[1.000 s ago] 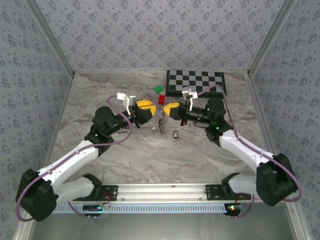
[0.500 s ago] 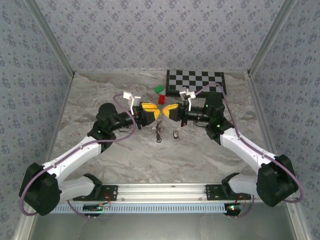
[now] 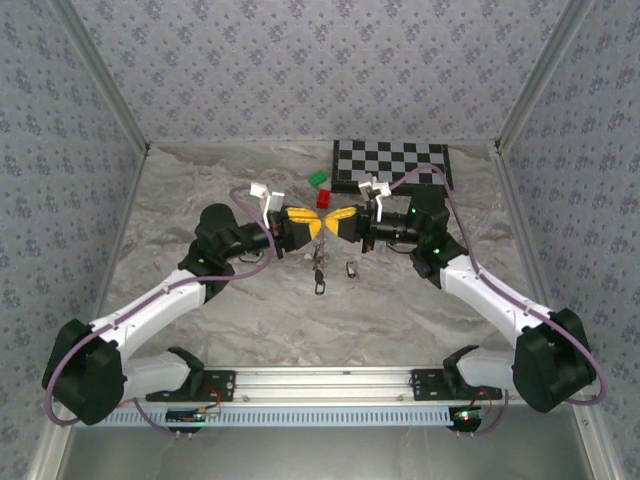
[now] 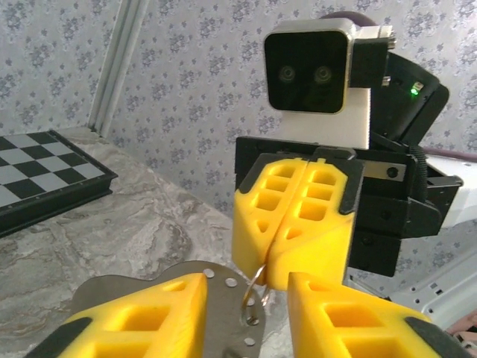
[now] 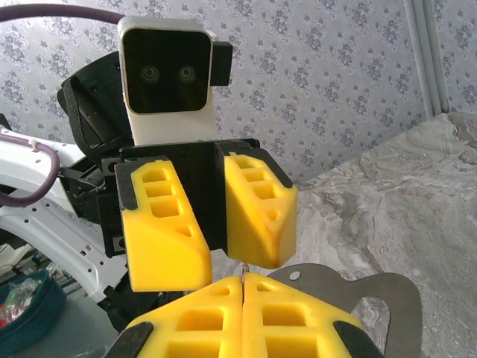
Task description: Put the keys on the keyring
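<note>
Above the marbled counter we are pinching the keyring in our tightly closed right claw while our left claw, part-open and empty, is bracketing it, and closing off-centre risks twisting the thin ring loose toward the keys beneath.

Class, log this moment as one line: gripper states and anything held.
left gripper: open, holding nothing | right gripper: shut on keyring | key: lying on table

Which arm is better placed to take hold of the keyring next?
Left. The left gripper is open and faces the keyring, which sticks out of the shut right gripper. The right one is occupied holding it.
</note>
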`<action>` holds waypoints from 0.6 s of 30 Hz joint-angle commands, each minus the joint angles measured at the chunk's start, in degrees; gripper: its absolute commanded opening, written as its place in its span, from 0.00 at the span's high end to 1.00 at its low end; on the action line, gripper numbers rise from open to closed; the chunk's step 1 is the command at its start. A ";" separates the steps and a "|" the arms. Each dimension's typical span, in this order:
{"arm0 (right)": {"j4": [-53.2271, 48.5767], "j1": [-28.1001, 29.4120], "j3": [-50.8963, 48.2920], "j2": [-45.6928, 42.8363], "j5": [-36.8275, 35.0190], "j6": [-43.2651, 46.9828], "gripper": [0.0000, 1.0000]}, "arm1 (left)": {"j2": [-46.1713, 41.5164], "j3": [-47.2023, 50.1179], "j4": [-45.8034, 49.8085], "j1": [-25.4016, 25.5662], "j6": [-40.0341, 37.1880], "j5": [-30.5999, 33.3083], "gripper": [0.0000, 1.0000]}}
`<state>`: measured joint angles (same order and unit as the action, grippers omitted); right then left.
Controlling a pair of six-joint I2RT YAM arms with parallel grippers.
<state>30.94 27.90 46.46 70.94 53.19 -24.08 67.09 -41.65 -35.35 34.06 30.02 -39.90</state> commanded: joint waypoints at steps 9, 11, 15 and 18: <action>1.05 0.17 2.25 0.10 0.91 0.20 1.00 | 0.87 -1.84 -2.98 -0.38 0.78 -2.75 0.72; 1.05 0.21 2.24 0.08 0.95 0.12 1.00 | 0.78 -1.72 -2.81 -0.36 0.57 -2.26 0.71; 1.11 0.22 2.19 -0.02 0.87 0.16 1.00 | 1.07 -1.98 -3.16 -0.40 0.74 -3.40 0.73; 1.20 0.22 2.15 0.08 0.93 0.15 1.00 | 0.85 -1.87 -3.31 -0.39 0.74 -3.74 0.78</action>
<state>30.81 27.88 46.46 71.07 53.41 -24.10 68.01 -41.67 -36.25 34.06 30.79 -41.82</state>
